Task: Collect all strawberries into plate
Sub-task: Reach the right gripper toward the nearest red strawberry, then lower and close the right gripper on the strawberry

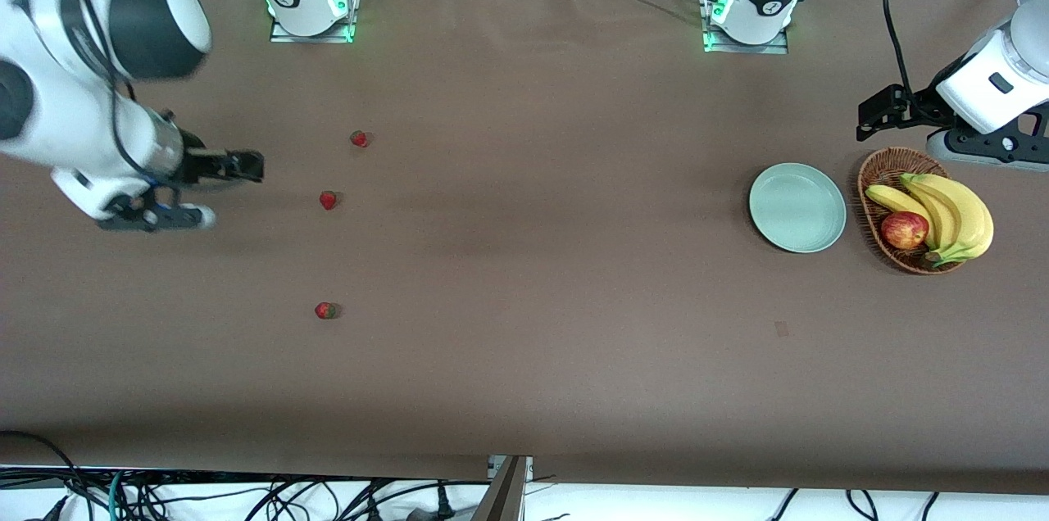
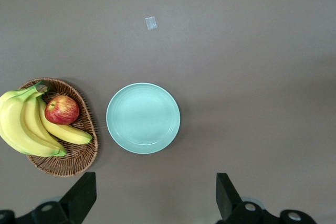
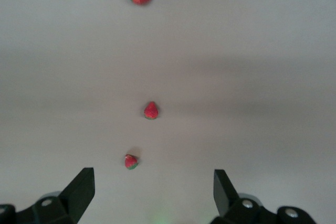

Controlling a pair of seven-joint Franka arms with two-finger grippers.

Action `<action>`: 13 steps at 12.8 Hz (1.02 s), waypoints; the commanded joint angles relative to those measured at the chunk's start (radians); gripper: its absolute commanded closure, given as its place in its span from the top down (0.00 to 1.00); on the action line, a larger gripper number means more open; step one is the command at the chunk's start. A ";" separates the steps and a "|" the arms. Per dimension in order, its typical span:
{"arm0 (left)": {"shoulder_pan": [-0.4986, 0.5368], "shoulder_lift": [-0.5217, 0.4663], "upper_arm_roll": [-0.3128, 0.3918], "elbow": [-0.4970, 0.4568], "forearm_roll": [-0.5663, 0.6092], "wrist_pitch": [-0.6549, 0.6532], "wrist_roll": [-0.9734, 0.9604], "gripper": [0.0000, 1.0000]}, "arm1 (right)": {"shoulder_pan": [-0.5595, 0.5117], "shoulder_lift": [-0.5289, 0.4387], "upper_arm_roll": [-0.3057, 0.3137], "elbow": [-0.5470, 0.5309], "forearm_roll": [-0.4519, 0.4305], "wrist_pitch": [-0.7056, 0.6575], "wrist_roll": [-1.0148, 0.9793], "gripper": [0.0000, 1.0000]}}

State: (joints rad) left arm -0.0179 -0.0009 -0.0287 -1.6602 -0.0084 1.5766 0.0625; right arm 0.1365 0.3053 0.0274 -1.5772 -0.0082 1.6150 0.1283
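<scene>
Three strawberries (image 1: 328, 199) lie strung out toward the right arm's end of the counter (image 1: 533, 275) — well apart from the plate (image 1: 796, 207) and the basket (image 1: 870, 177) holding bananas (image 1: 955, 214) and an apple (image 1: 904, 230).

I see three red strawberries (image 1: 328, 200) with little green tops on my brown table (image 1: 524, 324). My plate (image 1: 796, 207) is pale minty green. The brown woven basket (image 1: 878, 177) has yellow bananas (image 1: 955, 214) and a red apple (image 1: 904, 230).
</scene>
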 commanded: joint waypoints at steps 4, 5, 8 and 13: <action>0.000 0.012 0.003 0.030 -0.010 -0.021 0.020 1.00 | 0.028 0.285 0.006 0.035 0.002 0.369 -0.027 1.00; 0.000 0.010 0.003 0.028 -0.010 -0.023 0.020 1.00 | 0.028 0.334 0.006 0.037 0.001 0.460 -0.032 1.00; 0.001 0.010 0.004 0.028 -0.021 -0.012 0.020 1.00 | 0.028 0.437 0.006 0.075 -0.009 0.664 -0.085 1.00; 0.000 0.012 0.004 0.027 -0.021 -0.004 0.019 1.00 | 0.025 0.540 0.005 0.123 -0.010 0.768 -0.107 0.84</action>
State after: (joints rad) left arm -0.0179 -0.0007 -0.0288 -1.6568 -0.0084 1.5774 0.0625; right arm 0.1663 0.8074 0.0286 -1.4890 -0.0089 2.3442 0.0441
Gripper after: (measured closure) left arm 0.000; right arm 0.106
